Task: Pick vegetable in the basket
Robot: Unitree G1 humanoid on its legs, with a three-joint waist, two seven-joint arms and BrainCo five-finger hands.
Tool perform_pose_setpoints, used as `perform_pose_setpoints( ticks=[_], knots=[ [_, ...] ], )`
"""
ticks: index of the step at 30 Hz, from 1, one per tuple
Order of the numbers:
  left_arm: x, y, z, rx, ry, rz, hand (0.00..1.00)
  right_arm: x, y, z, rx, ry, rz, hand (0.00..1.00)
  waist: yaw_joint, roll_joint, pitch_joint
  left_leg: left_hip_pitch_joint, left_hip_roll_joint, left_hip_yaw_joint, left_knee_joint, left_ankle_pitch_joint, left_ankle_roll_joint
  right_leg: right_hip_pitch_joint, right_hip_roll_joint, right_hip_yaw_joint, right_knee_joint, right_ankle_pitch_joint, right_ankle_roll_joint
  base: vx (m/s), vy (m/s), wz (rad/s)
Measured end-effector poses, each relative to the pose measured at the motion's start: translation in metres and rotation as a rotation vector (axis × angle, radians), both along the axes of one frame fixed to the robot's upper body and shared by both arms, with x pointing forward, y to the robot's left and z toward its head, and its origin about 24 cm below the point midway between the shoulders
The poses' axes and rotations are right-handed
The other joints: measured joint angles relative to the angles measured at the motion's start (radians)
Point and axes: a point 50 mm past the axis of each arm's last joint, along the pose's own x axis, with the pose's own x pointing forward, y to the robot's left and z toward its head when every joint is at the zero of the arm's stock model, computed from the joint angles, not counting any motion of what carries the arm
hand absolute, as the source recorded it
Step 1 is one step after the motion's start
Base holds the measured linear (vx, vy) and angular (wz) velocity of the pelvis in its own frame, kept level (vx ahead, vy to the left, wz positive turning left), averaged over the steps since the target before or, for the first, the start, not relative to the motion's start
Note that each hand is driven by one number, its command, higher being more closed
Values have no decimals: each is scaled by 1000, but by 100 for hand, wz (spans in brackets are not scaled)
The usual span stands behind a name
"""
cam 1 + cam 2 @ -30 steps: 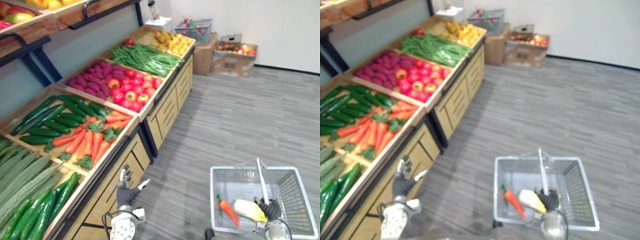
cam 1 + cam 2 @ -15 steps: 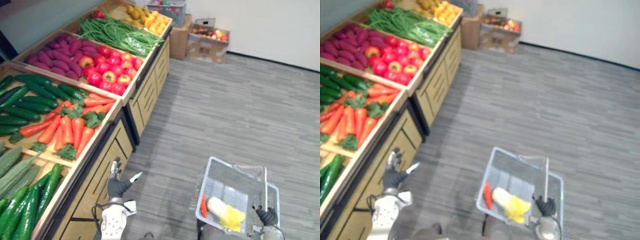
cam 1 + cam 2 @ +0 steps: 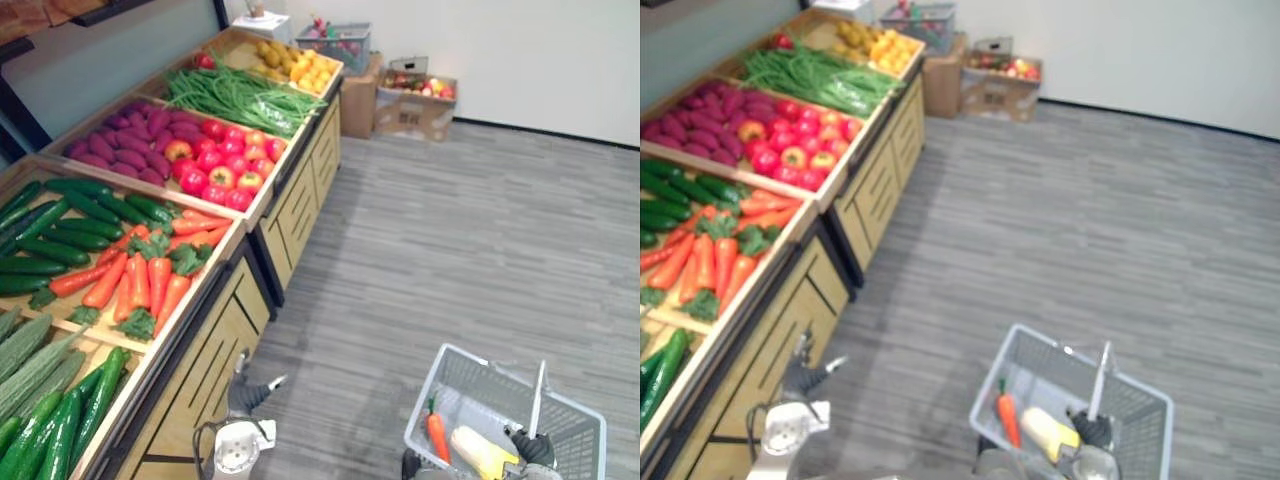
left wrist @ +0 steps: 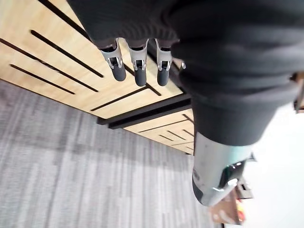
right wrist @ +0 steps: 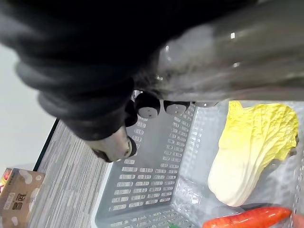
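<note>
My right hand [image 3: 533, 447] is shut on the upright handle [image 5: 237, 61] of a grey plastic basket [image 3: 470, 362], which hangs over the floor at the lower right. Inside the basket lie an orange carrot [image 3: 437, 437] and a pale yellow cabbage [image 5: 251, 152]. My left hand [image 3: 246, 393] is open and holds nothing, its fingers [image 4: 137, 66] straight in front of the wooden stand's slatted drawer fronts. On the stand to the left lie carrots [image 3: 140, 280], dark cucumbers [image 3: 70, 215] and long green gourds [image 3: 35, 355].
The wooden produce stand [image 3: 300, 190] runs along the left with purple sweet potatoes, red apples, green beans and yellow fruit farther back. Cardboard boxes [image 3: 410, 105] and another grey basket [image 3: 345, 40] stand by the far wall. Grey plank floor spreads to the right.
The view has shifted as the camera moved. The basket, tilted half a second ago, still hangs tilted, with carrot and cabbage still inside. My left hand stays open by the stand.
</note>
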Motion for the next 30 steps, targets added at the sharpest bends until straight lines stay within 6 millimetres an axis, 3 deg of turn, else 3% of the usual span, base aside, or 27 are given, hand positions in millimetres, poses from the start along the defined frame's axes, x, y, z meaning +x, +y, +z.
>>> perform_pose_setpoints(
  ticks=[2, 3, 4, 5, 6, 7, 9, 10, 12, 14, 15, 16, 18, 20, 21, 22, 24, 25, 26, 27, 28, 30],
  knots=[
    [-28, 11, -21, 22, 142, 55, 0, -9, -5, -2, -13, 32, 6, 100, 5, 33, 5, -12, 56, -8, 122, -77, -21, 5, 30, -35, 134, -91, -30, 14, -109, 9],
    [-38, 16, -26, 43, 188, 69, 0, -10, -6, -2, -16, 35, 8, 100, 4, 26, 5, -22, 62, -12, 177, -88, -29, 9, 24, -44, 162, -130, -39, 53, -124, 23],
    [-52, 23, -34, 70, 272, 81, 0, -12, -10, -1, -28, 45, 14, 100, 1, 20, 14, -94, 70, -40, 368, -78, -18, 12, 16, -59, 196, -175, -28, 25, -103, 26],
    [-57, 25, -37, 78, 302, 82, 0, -12, -12, -1, -34, 47, 17, 100, 4, 17, 14, -144, 70, -65, 457, -42, -5, 16, 16, -61, 198, -179, -33, 34, -182, 16],
    [-72, 27, -42, 83, 358, 103, 0, -9, -15, 2, -47, 36, 22, 100, 17, -4, 24, -219, 58, -105, 588, 67, 16, 42, 7, -55, 181, -180, -36, 43, -200, -1],
    [-85, 29, -46, 84, 409, 118, 0, -5, -17, 5, -58, 23, 27, 100, 33, -16, 40, -271, 41, -125, 647, 78, 5, 66, -6, -49, 157, -181, -38, 53, -160, -2],
    [-95, 28, -50, 77, 446, 126, 0, 5, -25, 12, -94, -9, 27, 100, 36, 3, 51, -321, 15, -131, 557, 39, -4, 82, -18, -48, 128, -181, -39, 59, -64, 10],
    [-97, 28, -50, 76, 450, 131, 0, 10, -28, 15, -107, -23, 29, 100, 48, 18, 54, -329, 9, -123, 395, 46, -7, 82, -20, -44, 115, -181, -39, 109, -22, 5],
    [-97, 29, -50, 77, 447, 137, 0, 15, -27, 16, -108, -33, 32, 100, 61, 32, 53, -324, 12, -121, 179, 86, -5, 79, -20, -42, 111, -181, -38, 148, 70, -4],
    [-97, 19, -53, 49, 447, 137, 0, 24, -25, 19, -112, -53, 49, 100, 68, 67, 55, -306, 26, -133, -55, 131, -14, 100, -5, -32, 94, -198, -15, 263, 187, -17],
    [-97, 16, -53, 42, 447, 137, 0, 25, -24, 19, -112, -54, 51, 100, 70, 71, 53, -306, 27, -138, -55, 160, -17, 106, -5, -23, 91, -202, -9, 313, 237, -41],
    [-95, 15, -53, 39, 441, 136, 0, 26, -19, 17, -105, -51, 68, 100, 78, 57, 50, -305, 8, -133, -22, 210, -20, 119, -24, 1, 80, -214, 8, 334, 259, -46],
    [-94, 16, -52, 44, 431, 136, 0, 29, -14, 17, -101, -52, 96, 100, 88, 37, 36, -308, -31, -121, 41, 210, -14, 127, -64, 35, 65, -226, 29, 364, 265, -49],
    [-82, 21, -45, 63, 381, 129, 0, 32, -8, 16, -87, -56, 119, 100, 84, -26, 17, -305, -103, -73, 94, 137, 40, 110, -136, 86, 127, -211, 35, 427, 259, -22],
    [-78, 21, -43, 67, 364, 125, 0, 32, -7, 16, -84, -56, 124, 100, 83, -31, 15, -297, -111, -65, 105, 125, 46, 84, -143, 105, 191, -200, 28, 420, 248, -16],
    [-71, 23, -39, 76, 331, 120, 0, 33, -4, 15, -81, -54, 138, 100, 84, -35, 17, -263, -115, -44, 115, 105, 67, 21, -149, 127, 349, -153, 14, 428, 250, -22],
    [-62, 25, -31, 96, 281, 103, 0, 35, 0, 15, -76, -56, 154, 100, 80, -32, 18, -194, -114, -31, 111, 68, 99, -51, -153, 135, 545, 3, 27, 444, 236, -14],
    [-53, 27, -24, 113, 241, 83, 0, 37, 1, 16, -74, -63, 155, 100, 70, -21, 26, -146, -113, -38, 95, 51, 113, -83, -148, 139, 654, 25, 42, 421, 171, 13],
    [-43, 27, -18, 125, 204, 61, 0, 40, 2, 17, -73, -71, 156, 100, 58, -27, 28, -100, -118, -55, 74, 44, 120, -114, -143, 118, 730, -29, -1, 412, 136, 22],
    [-39, 26, -17, 127, 188, 49, 0, 40, 2, 17, -74, -75, 156, 100, 56, -27, 28, -78, -119, -61, 58, 44, 120, -124, -140, 95, 743, -61, -15, 414, 78, 25],
    [-31, 26, -13, 133, 162, 29, 0, 42, 2, 19, -78, -85, 158, 100, 55, -23, 31, -36, -118, -66, 28, 44, 120, -145, -133, 44, 720, -108, -21, 313, 27, 19],
    [-20, 20, -9, 114, 121, 22, 0, 43, 1, 20, -81, -93, 158, 100, 49, -20, 33, -7, -111, -91, 13, 45, 120, -150, -120, -19, 575, -137, -35, 302, -61, 45]
  ],
)
